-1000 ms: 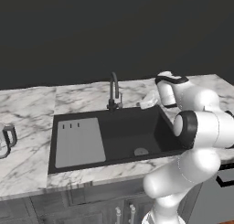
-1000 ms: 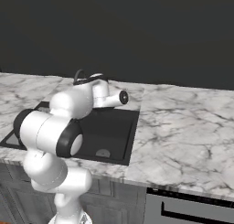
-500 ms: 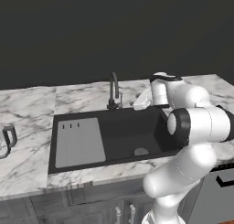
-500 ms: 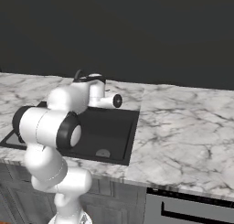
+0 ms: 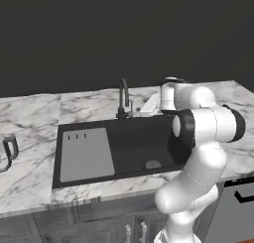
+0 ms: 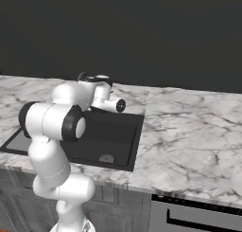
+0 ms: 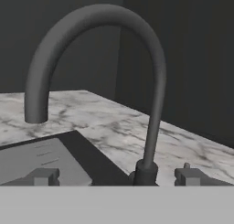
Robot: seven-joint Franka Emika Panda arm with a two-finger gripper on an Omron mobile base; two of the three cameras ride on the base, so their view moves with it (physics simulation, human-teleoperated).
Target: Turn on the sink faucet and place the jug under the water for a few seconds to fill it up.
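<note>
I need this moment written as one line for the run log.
stage: reaching for faucet | tool: open, near faucet base | water: none running | jug: on counter, left of sink

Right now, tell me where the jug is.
In the left base view the jug stands at the far left edge on the marble counter, left of the sink and well away from the faucet.

My white arm [image 6: 61, 117] reaches over the black rectangular recessed sink [image 6: 111, 136], round drain [image 6: 106, 158] visible, set in the white marble counter [image 6: 189, 131].
</note>
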